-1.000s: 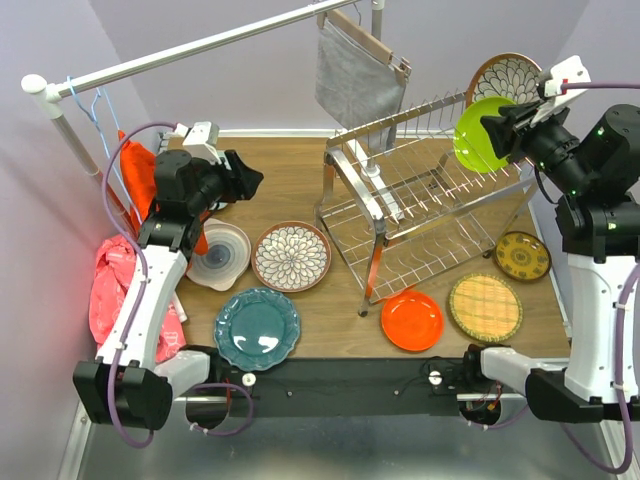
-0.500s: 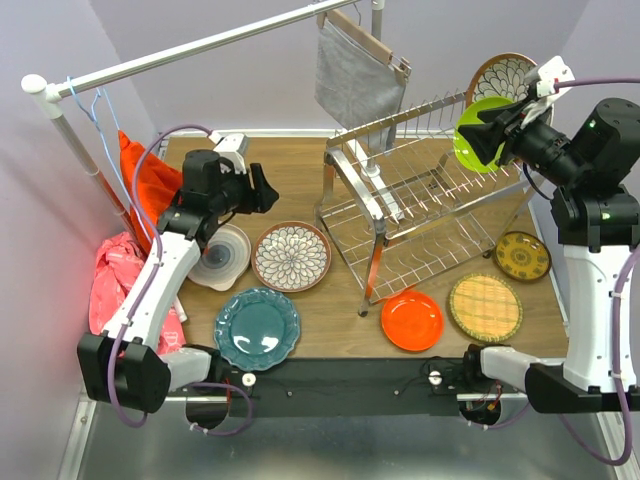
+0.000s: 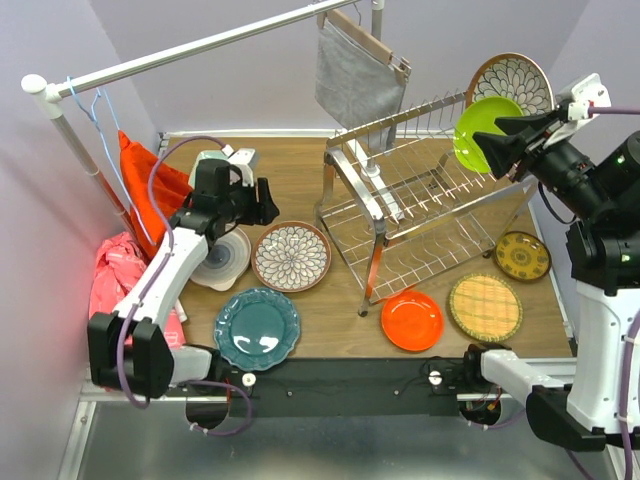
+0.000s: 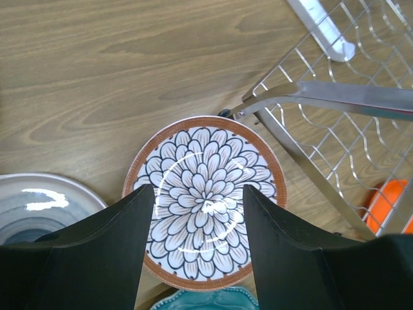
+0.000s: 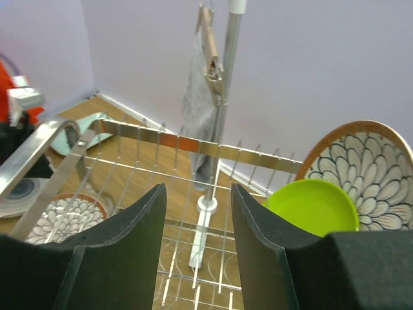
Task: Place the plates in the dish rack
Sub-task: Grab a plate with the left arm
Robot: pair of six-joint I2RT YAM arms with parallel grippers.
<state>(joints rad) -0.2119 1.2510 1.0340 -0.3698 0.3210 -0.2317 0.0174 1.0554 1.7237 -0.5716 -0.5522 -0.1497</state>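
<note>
The right gripper (image 3: 492, 143) has let go of the lime green plate (image 3: 480, 118) and moved slightly toward the front since 1 second ago. Its fingers now stand moderately apart with nothing between them. In the right wrist view the plate sits off to the side of the right-hand finger, not in the gap.

The left gripper (image 4: 197, 200) has come down toward the table (image 3: 300, 165). It now hangs over the brown-rimmed floral plate (image 3: 291, 256) lying flat there. Its fingers are spread wide and empty, and the plate shows between them from above.

The lime green plate stands on edge at the far right end of the upper tier of the dish rack (image 3: 420, 205). It is just in front of a 2nd floral plate (image 3: 512, 80), which is also upright.

The other 6 plates lie flat on the table:
- The white-grey swirl plate (image 3: 222, 255) is just left of the floral one.
- The teal scalloped plate (image 3: 257, 328) is in front of them.
- The orange plate (image 3: 411, 320) is by the rack's front leg.
- The yellow woven plate (image 3: 485, 307) is beside the orange one.
- The dark-yellow patterned plate (image 3: 522, 255) is at the rack's right side.

A grey cloth (image 3: 355, 80) hangs from the white clothes rail (image 3: 200, 45) behind the rack.
</note>
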